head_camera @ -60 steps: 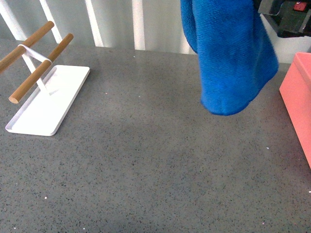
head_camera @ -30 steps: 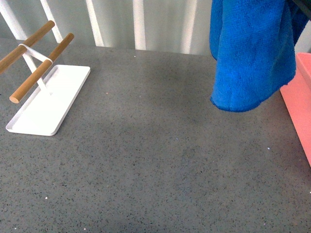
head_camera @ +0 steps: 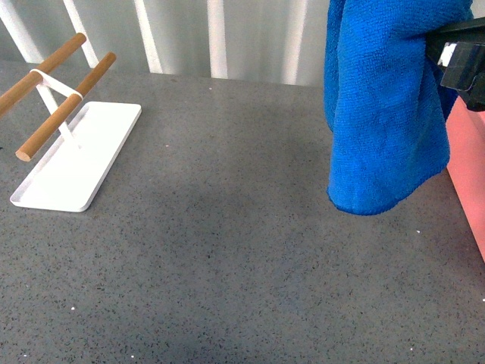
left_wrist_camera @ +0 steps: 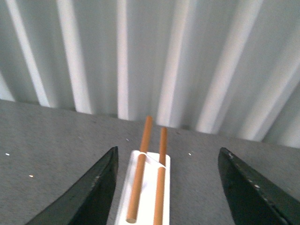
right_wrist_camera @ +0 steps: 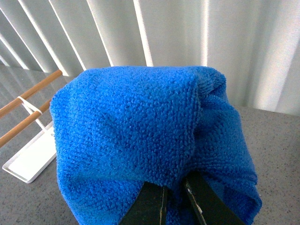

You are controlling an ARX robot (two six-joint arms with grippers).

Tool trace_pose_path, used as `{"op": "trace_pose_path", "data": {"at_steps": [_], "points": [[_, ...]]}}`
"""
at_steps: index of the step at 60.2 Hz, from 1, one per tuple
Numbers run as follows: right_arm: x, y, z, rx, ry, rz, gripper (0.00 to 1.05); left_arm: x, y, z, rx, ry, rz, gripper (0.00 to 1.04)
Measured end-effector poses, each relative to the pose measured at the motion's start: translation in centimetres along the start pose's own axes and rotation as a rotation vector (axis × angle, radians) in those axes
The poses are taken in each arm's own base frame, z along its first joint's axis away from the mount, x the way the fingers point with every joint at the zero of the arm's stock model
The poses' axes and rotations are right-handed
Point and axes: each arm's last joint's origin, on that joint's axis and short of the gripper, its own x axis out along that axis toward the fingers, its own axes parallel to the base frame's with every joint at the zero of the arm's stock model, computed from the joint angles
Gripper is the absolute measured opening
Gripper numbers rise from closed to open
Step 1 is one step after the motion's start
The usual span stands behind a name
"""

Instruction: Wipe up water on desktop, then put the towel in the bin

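The bright blue towel (head_camera: pixel 383 106) hangs well above the dark grey speckled desktop (head_camera: pixel 227 250) at the right of the front view, next to the salmon-pink bin (head_camera: pixel 468 171), whose side shows at the right edge. My right gripper (right_wrist_camera: pixel 174 187) is shut on the towel (right_wrist_camera: pixel 136 140), which drapes over its tips; part of that arm's black body (head_camera: pixel 462 57) shows beside the cloth. My left gripper (left_wrist_camera: pixel 166 187) is open and empty, its black fingers (left_wrist_camera: pixel 96 192) spread above the desktop. No water shows on the desktop.
A flat white tray (head_camera: pixel 76 163) with two wooden rods (head_camera: pixel 64 102) stands at the back left; it also lies ahead of the left gripper (left_wrist_camera: pixel 145 197). A white ribbed wall (head_camera: pixel 227 38) runs along the desktop's far edge.
The towel has swung from the middle right towards the bin and now hangs lower than half a second ago. The right arm's black body has moved a little lower at the right edge.
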Motion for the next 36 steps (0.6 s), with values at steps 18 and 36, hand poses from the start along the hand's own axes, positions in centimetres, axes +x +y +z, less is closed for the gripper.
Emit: {"op": "trace_pose_path", "data": {"at_steps": [18,36], "points": [[-0.1,0.0,-0.3,-0.009,0.011,-0.008,0.03,-3.0,-1.1,-2.9,0.030,0.003,0.002,0.11],[-0.7,-0.1,-1.0,-0.028,0.033,-0.007,0.03,-5.0,-2.0,-4.4,0.037,0.004,-0.008,0.04]]}}
